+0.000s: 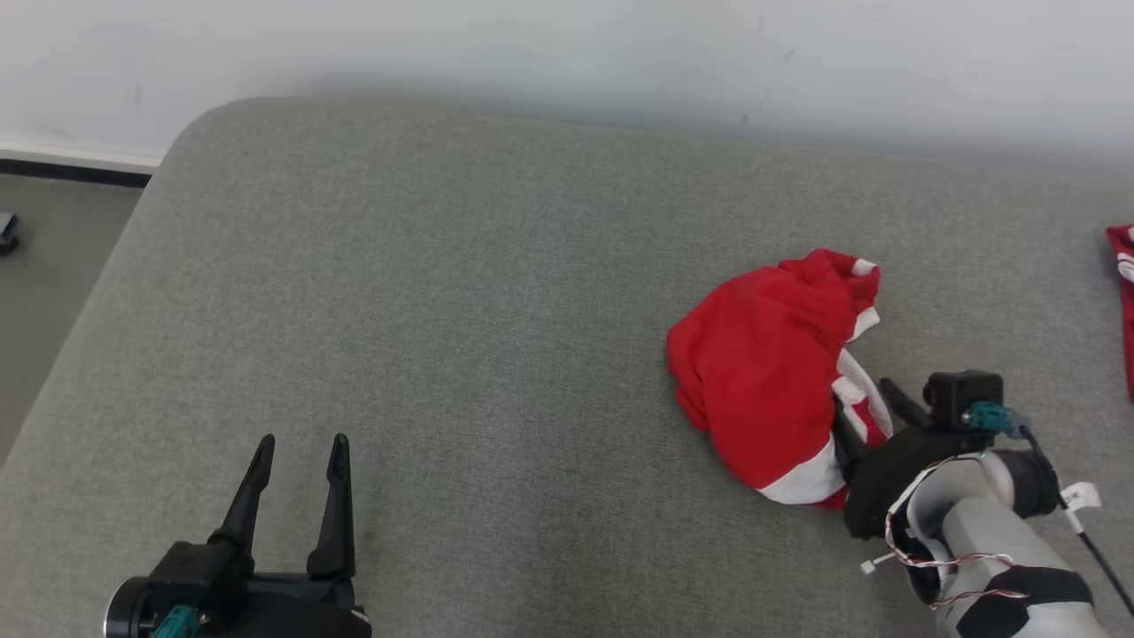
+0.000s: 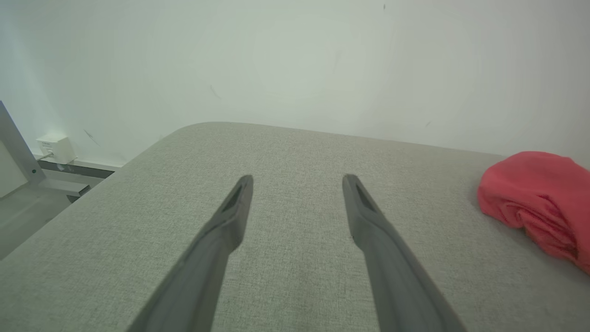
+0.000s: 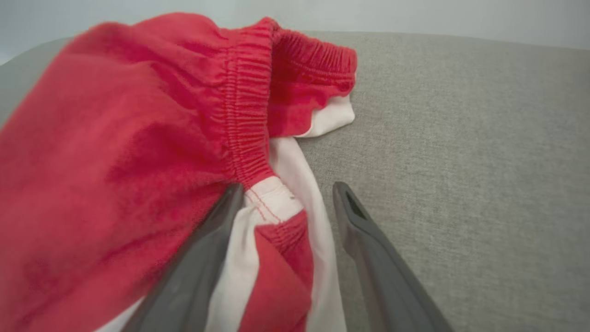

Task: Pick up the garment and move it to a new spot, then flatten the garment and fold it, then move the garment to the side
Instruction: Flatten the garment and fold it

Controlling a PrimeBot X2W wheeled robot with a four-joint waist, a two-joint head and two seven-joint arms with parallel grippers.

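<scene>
The garment is a crumpled red piece with white trim and an elastic waistband, lying on the right half of the grey cushion. My right gripper is open at its near right edge, one finger tucked against the red cloth and white trim, the other finger on the bare side. In the right wrist view the garment bunches over the left finger, with a white and red fold lying between the gripper's fingers. My left gripper stands open at the lower left, holding nothing, far from the garment.
A second red and white cloth lies at the cushion's far right edge. The pale wall runs behind the cushion. Floor shows past the rounded left corner, with a white socket box by the wall.
</scene>
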